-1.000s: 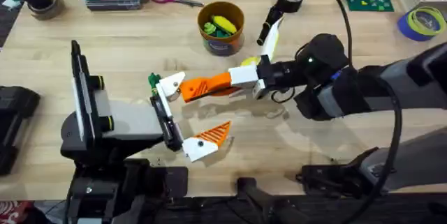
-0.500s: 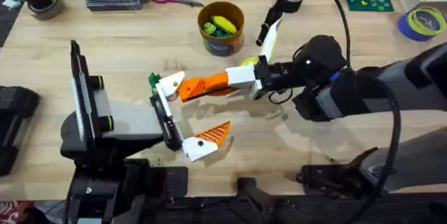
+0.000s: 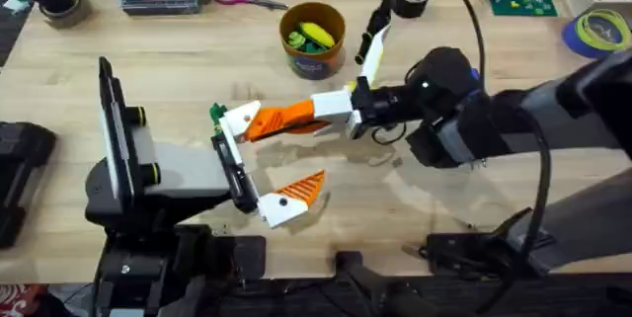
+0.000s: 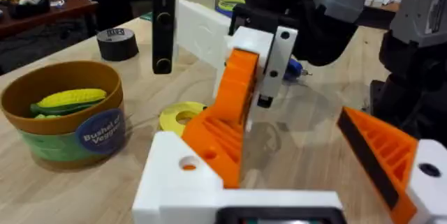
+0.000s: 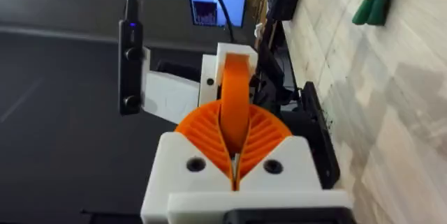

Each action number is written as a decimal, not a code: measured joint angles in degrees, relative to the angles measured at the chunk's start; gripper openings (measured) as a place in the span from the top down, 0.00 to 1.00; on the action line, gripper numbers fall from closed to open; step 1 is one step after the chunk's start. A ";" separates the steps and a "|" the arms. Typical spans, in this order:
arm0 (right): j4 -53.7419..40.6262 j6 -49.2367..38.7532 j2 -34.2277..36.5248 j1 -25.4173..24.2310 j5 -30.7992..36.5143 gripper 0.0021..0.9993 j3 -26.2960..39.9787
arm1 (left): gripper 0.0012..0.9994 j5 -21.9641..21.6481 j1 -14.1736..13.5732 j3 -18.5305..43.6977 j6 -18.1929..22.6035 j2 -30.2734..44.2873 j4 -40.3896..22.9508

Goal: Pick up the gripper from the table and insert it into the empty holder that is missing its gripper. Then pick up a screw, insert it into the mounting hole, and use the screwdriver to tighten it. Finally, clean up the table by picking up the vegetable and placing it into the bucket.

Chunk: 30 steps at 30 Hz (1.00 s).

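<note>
Two claws meet near the middle of the light wooden surface. The right claw is clamped on the small orange ribbed plastic wedge, its pads pinching the narrow end. The broad end points toward 9 o'clock, at the bare white angular plastic bracket on the left claw. The wedge is off the surface and appears to touch the bracket, or sit just beside it. I cannot tell how far it is seated.

The left claw's two fingers stand wide apart. The other one, toward 5 o'clock, carries its own orange tip.

In the left wrist view the wedge leans steeply against the bracket, just behind the mounting hole. That tilt looks like the thing to fix. My advice is to bring the wedge in line with the bracket's face before pushing, then slide it slowly and straight, so nothing jams or twists out of the pads. The left arm should hold firm as a brace. Release only once the hole lines up.

At 12 o'clock from the wedge, well apart, stands the brown-orange cup.
</note>
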 joint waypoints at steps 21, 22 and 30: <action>0.00 1.09 4.83 1.43 -1.49 0.99 6.21 | 0.01 -0.39 0.11 0.00 -0.11 -0.02 0.05; 0.00 1.09 4.83 1.43 -1.49 0.99 6.21 | 0.01 -0.38 0.11 0.00 -0.11 0.00 0.05; -0.02 1.11 4.83 1.43 -1.49 0.99 6.26 | 0.01 -0.42 0.11 0.00 -0.11 0.00 0.05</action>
